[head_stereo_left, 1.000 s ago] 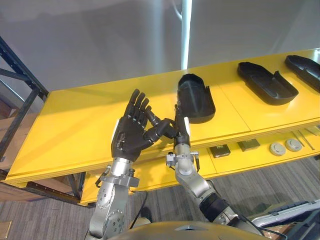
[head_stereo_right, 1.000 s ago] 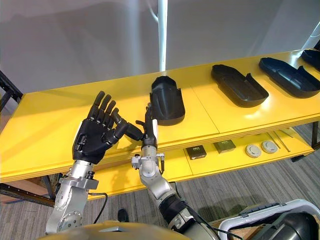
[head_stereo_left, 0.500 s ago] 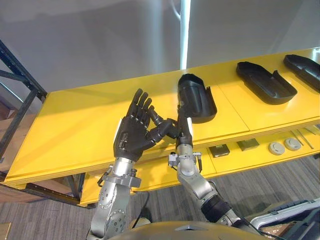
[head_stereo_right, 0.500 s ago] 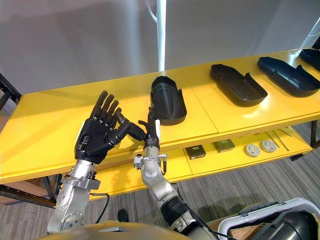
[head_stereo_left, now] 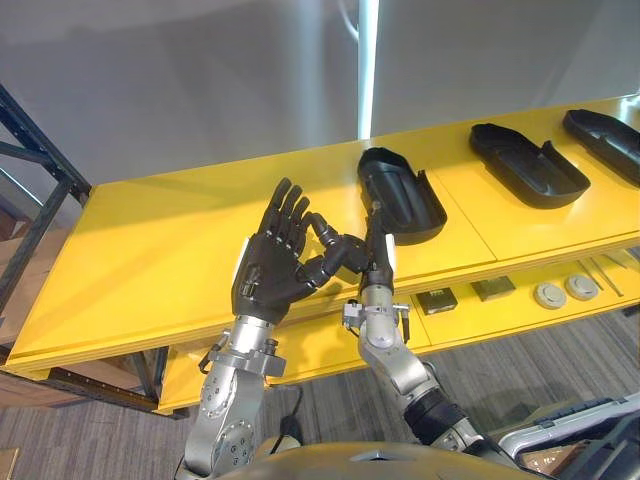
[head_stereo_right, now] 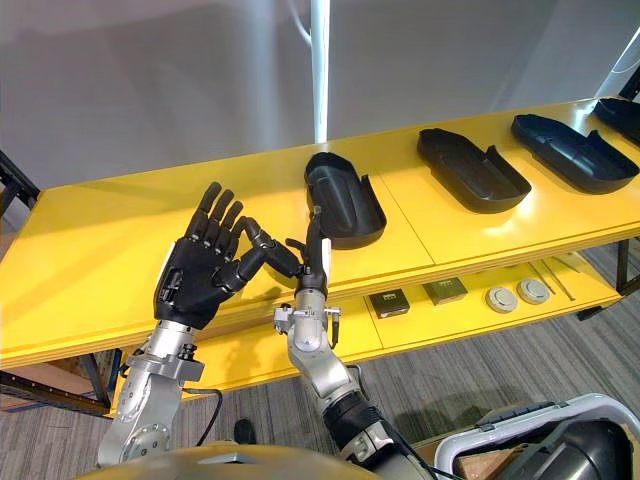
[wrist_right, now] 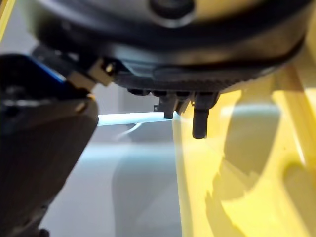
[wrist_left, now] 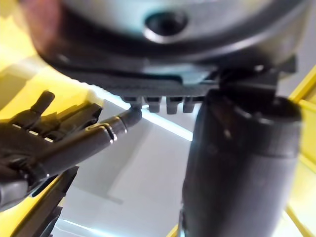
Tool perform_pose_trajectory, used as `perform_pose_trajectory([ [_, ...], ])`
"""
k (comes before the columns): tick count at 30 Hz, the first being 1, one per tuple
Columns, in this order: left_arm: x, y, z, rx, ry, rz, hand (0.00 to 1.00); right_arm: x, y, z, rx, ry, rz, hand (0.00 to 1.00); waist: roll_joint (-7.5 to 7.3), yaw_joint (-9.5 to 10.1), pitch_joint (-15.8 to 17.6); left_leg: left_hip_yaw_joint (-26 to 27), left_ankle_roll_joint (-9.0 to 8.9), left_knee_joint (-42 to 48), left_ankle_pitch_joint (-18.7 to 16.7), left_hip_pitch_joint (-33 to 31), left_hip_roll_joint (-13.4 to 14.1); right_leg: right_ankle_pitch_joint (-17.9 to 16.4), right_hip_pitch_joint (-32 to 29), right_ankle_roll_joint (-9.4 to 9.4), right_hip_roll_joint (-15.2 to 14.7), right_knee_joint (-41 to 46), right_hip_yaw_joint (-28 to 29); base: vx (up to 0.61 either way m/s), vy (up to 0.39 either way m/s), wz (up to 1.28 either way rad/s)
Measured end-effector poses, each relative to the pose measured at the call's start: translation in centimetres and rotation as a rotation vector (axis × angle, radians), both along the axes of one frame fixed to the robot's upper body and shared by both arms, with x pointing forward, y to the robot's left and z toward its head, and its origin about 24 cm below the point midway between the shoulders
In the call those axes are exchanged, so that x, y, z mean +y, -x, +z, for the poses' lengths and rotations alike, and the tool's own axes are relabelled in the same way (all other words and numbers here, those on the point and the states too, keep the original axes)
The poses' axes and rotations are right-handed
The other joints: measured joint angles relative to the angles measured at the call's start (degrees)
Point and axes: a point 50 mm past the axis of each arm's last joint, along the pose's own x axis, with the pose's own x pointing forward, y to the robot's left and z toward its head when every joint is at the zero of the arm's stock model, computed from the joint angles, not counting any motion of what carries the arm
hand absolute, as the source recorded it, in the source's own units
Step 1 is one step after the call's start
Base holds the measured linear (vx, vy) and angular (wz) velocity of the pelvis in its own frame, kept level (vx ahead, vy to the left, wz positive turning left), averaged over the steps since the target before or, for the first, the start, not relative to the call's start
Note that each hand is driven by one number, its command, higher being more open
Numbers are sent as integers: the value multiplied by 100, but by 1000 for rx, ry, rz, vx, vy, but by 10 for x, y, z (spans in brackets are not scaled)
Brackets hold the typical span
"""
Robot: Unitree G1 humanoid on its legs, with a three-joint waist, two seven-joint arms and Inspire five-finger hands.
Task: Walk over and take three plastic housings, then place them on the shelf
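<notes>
Your left hand is raised with its palm facing you. Its dark fingers are straight and fanned apart, and the thumb is angled across towards your right hand. They hold nothing.

The right hand stands edge-on just beside that thumb. Its fingers are straight, pressed side by side and pointing up, with a white strip along the edge of the palm. They are not curled round anything.

Just beyond the right fingertips lies a black plastic housing. It is a matte, elongated shell with a rounded far end, a hollow inside facing up and thin raised walls. The fingertips reach its near rim, but you cannot tell whether they touch it.

It rests on the glossy yellow shelf, a smooth, flat board. Farther out to the right of your right fingers a second housing lies on the same shelf. It is flatter and longer, with a notched outline. A third housing lies beyond that, well apart from both hands.

Below and to the right of the right hand, a lower shelf carries two small dark square boxes and two round grey discs.

A plain grey wall stands behind the shelf, with a pale vertical pole rising beyond the right fingertips.
</notes>
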Motion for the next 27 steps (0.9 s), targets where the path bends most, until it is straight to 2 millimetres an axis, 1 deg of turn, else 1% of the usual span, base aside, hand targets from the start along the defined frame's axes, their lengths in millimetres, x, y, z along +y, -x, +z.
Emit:
perform_pose_trajectory([
  [4, 0, 0, 0, -5, -1, -7, 100, -2, -1, 1, -1, -8, -7, 100, -18, 0, 14, 1, -1, 0, -1, 0, 0, 0, 1, 0, 0, 0, 0, 0, 0, 0],
  [9, -1, 0, 1, -15, -6, -19, 100, -6, -3, 1, -1, -71, 26, 100, -28, -12, 23, 11, -3, 0, -4, 9, 1, 0, 2, 0, 0, 0, 7, 0, 0, 0],
  [12, -1, 1, 3, -29, -9, -27, 100, -7, -3, 3, -1, -162, 112, 100, -47, -15, 42, 21, -6, 0, -7, 14, 4, 0, 2, 0, 2, -1, 14, 0, 0, 0],
  [14, -1, 1, 9, -59, -10, -34, 100, -12, 2, 5, -14, -204, 186, 100, -76, -15, 78, 26, -11, 0, -13, 18, 5, 0, 4, 0, 3, -5, 19, 0, 0, 0],
  [15, -1, 2, 14, -91, -25, -42, 100, -19, 8, 8, -31, -225, 237, 100, -103, -5, 109, 28, -17, 0, -18, 18, 4, 3, 5, -4, 4, -8, 20, 0, 0, 0],
  [18, 3, 2, 19, -122, -58, -35, 100, -29, 18, 12, -46, -286, 313, 100, -130, -12, 126, 41, -20, 1, -24, 21, 6, 18, 2, -25, 8, -11, 35, 0, 0, -1],
  [20, 8, 2, 19, -126, -72, -14, 100, -42, 28, 22, -92, -342, 334, 100, -138, -19, 132, 69, -20, 1, -24, 35, 13, 38, -1, 8, 18, -14, 74, 0, 0, -6],
  [21, 10, 1, 20, -126, -75, -7, 100, -47, 30, 26, -115, -351, 327, 100, -140, -22, 134, 74, -20, 1, -24, 36, 16, 38, -4, 8, 21, -15, 85, 0, 0, -5],
  [22, 14, 1, 20, -127, -80, 9, 100, -55, 31, 36, -162, -370, 310, 100, -152, -35, 142, 87, -19, 1, -25, 42, 20, 38, -8, 8, 25, -16, 105, 1, 1, -6],
  [23, 17, 0, 20, -129, -85, 23, 100, -64, 31, 46, -215, -368, 284, 100, -174, -81, 156, 102, -36, 1, -41, 50, 24, 37, -12, 8, 29, -17, 137, 1, 1, -6],
  [24, 18, 0, 20, -130, -87, 28, 100, -69, 30, 51, -242, -366, 269, 100, -189, -111, 166, 104, -48, 1, -59, 52, 24, 36, -12, 8, 28, -17, 139, -1, 3, -5],
  [25, 20, 1, 22, -134, -89, 34, 100, -80, 31, 62, -295, -352, 235, 100, -220, -153, 186, 112, -42, 1, -63, 56, 22, 35, -13, 6, 27, -18, 149, -2, 6, -6],
  [26, 20, 1, 23, -141, -90, 36, 100, -93, 35, 72, -356, -342, 189, 100, -255, -154, 208, 145, -40, 1, -70, 69, 22, 34, -20, 4, 26, -22, 172, 1, 8, -9],
  [27, 21, 2, 24, -144, -90, 38, 100, -99, 37, 76, -382, -335, 169, 100, -270, -155, 218, 170, -40, 1, -75, 78, 23, 35, -28, 4, 25, -22, 199, 4, 8, -19],
])
